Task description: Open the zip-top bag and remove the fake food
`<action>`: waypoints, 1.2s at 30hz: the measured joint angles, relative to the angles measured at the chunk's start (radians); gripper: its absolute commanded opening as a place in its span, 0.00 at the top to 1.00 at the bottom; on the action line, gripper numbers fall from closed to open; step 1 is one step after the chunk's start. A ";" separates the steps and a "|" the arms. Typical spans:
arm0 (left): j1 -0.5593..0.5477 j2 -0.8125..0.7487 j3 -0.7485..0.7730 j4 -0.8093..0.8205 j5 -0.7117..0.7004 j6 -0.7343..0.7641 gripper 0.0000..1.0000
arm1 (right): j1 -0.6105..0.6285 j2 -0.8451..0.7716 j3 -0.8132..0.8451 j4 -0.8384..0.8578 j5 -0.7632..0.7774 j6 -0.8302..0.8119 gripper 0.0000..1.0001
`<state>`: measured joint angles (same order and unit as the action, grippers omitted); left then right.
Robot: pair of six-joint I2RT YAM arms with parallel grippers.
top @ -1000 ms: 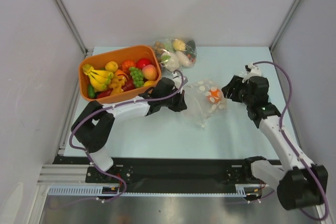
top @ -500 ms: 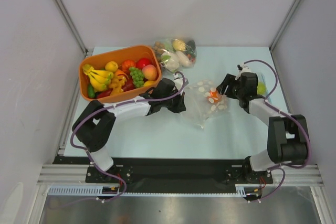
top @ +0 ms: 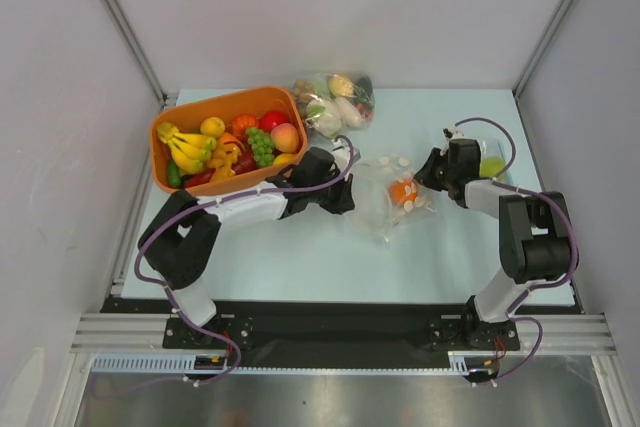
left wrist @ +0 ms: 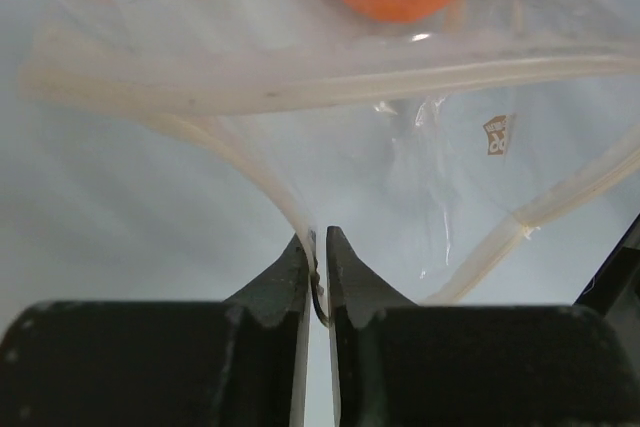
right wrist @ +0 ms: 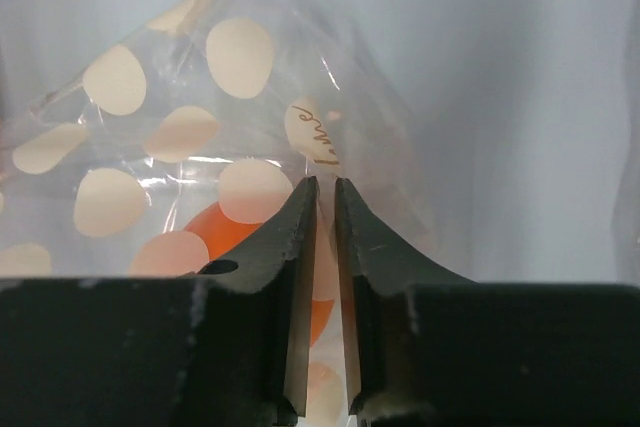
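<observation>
Over on the pale table [top: 330, 257], the left gripper [top: 345, 195] has its claw clamped tight on the zip-top bag [top: 385, 217]. From its wrist view the two dark fingertips [left wrist: 345, 267] are pressed together on a thin fold of the clear film, right where the whitish zip strip [left wrist: 300, 82] bends down toward them. The bag lies in the middle of the table between the two arms, puckered up, with pale round spots showing on its plastic. Inside sits an orange toy fruit [top: 403, 190], so the fake food is not out yet. The right gripper [top: 428, 172] is up against the bag's far side, its jaws drawn almost together with only a thin slit between them. The tips sit right on the spotted film, with the orange piece just behind. Whether it actually has plastic pinched I can't tell from here. Off to the left, the orange basket [top: 225, 97] is heaped with bananas [top: 188, 147], grapes [top: 260, 144] and other toy produce. A second bag [top: 335, 102] full of toy food lies at the back of the table. A small green piece [top: 491, 167] rests beside the right arm.
</observation>
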<state>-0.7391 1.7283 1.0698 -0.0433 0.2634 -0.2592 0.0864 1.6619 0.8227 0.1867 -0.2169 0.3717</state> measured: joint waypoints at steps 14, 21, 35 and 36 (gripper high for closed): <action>-0.041 -0.266 -0.097 0.084 -0.149 0.060 0.50 | 0.060 0.001 -0.007 -0.087 0.025 -0.006 1.00; -0.066 -0.265 -0.113 0.190 -0.105 0.128 0.69 | 0.063 -0.021 -0.015 -0.113 0.024 -0.005 1.00; -0.068 -0.150 -0.176 0.246 -0.047 0.164 0.46 | 0.065 -0.038 -0.015 -0.140 0.017 -0.005 1.00; -0.069 -0.126 -0.171 0.256 -0.045 0.164 0.46 | 0.068 -0.038 -0.015 -0.144 0.017 -0.005 1.00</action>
<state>-0.8078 1.6024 0.8989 0.2127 0.2188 -0.0956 0.1539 1.6238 0.8074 0.0429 -0.2001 0.3664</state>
